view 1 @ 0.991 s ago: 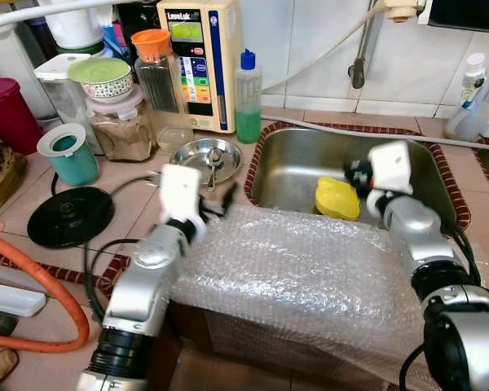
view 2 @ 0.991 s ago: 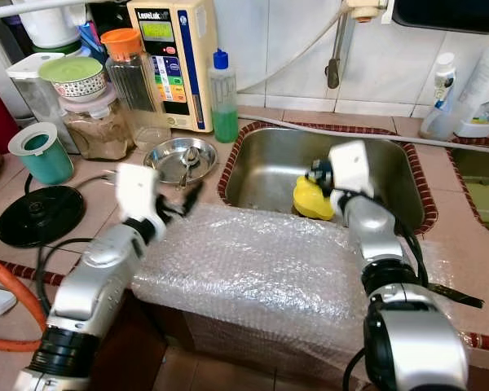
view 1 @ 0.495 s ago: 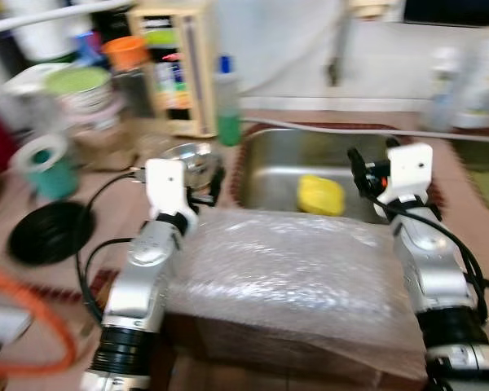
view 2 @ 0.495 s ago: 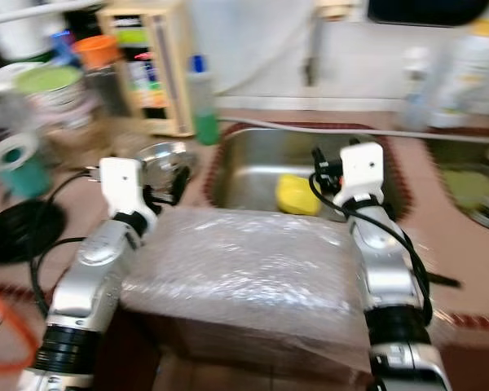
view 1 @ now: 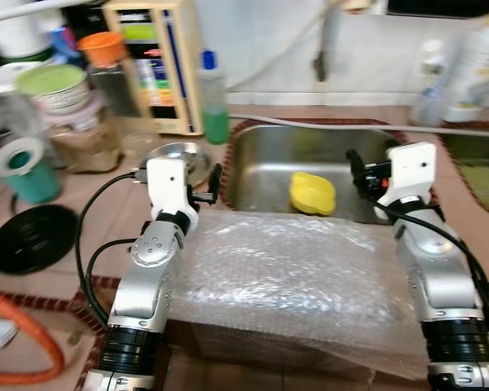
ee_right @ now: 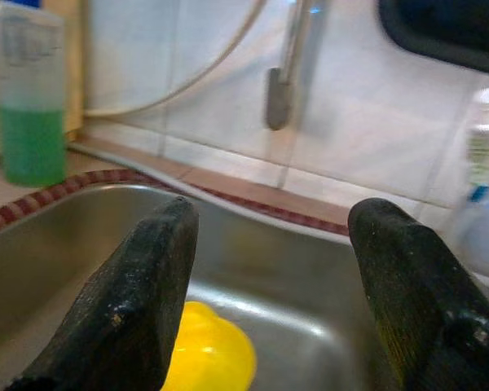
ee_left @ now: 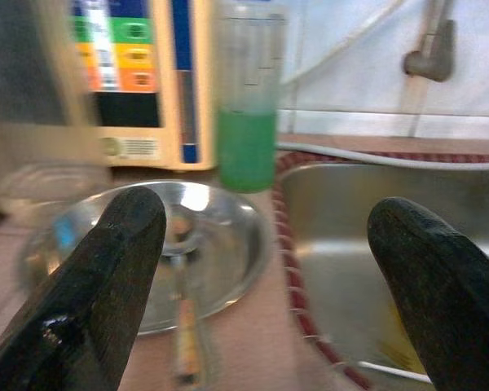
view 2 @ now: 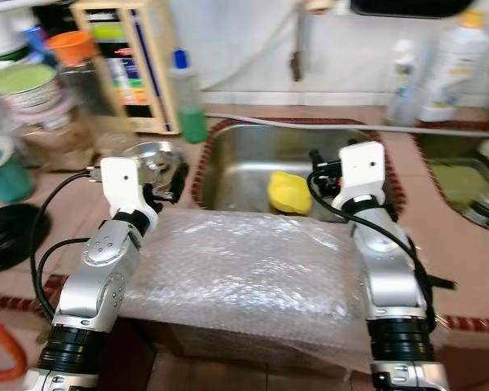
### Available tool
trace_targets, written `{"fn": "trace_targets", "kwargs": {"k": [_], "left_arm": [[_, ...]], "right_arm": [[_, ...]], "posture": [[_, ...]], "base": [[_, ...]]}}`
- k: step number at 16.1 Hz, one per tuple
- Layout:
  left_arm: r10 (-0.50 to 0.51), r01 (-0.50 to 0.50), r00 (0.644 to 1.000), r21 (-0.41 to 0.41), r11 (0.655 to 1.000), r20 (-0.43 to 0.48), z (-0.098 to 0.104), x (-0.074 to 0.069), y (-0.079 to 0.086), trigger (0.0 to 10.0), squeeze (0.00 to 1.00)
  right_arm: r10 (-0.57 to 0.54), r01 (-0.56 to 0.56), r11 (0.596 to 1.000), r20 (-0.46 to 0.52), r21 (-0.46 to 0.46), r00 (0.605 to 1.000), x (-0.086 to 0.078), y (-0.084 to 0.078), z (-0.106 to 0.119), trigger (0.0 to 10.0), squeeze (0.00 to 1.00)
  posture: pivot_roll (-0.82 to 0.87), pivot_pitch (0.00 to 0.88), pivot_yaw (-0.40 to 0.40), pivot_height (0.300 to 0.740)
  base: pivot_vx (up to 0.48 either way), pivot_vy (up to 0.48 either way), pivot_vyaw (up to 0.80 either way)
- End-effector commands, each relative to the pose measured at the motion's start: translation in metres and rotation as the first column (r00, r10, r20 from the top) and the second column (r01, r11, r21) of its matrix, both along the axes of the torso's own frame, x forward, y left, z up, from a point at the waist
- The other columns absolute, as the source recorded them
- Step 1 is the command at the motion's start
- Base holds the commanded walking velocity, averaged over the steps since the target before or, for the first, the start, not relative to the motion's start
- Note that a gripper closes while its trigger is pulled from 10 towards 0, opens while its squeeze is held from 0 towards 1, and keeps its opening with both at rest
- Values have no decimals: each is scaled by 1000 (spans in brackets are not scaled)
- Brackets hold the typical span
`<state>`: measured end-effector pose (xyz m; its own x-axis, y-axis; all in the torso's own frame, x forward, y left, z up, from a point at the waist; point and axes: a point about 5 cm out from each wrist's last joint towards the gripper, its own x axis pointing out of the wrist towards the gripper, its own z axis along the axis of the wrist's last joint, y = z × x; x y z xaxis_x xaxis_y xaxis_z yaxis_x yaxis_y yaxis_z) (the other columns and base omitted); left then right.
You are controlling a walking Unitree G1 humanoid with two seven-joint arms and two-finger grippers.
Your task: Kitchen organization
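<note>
Bubble-wrapped box [view 1: 293,281] sits near, between both arms, just before sink [view 1: 269,163]. Probably bulky, stiff inside, wrap soft and slippery; best hold at two side faces. Left gripper [ee_left: 265,269] and right gripper [ee_right: 269,277] both wide, holding nothing.

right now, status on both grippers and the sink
Left gripper open over steel dish. Right gripper open over sink. Yellow item in basin. Bubble-wrapped block between arms.
</note>
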<state>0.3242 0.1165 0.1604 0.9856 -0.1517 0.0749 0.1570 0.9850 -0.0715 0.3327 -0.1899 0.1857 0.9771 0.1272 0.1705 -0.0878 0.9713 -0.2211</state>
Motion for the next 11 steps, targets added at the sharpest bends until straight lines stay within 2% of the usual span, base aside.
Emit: {"fn": "trace_targets", "kwargs": {"k": [1,4,8,11], "left_arm": [[13,-13,1000,10,1000,-2,-4,-3,2,10000,0],[18,-18,1000,-32,999,-19,-11,-5,-1,10000,0],[8,-7,1000,-60,998,7,-4,-1,-5,10000,0],[3,-3,1000,-51,999,3,-5,0,-2,10000,0]], "right_arm": [[6,-7,1000,33,3,999,-2,8,10,10000,0],[42,-42,999,-4,1,999,-13,28,3,10000,0],[52,-52,999,-21,-3,998,-17,32,2,10000,0],[49,-49,999,-28,1,998,-17,35,2,10000,0]], "posture": [[3,0,76,740],[-19,0,62,740],[-33,0,57,740],[-24,0,67,740]], "base": [[0,0,0],[0,0,0],[0,0,0],[251,0,0]]}}
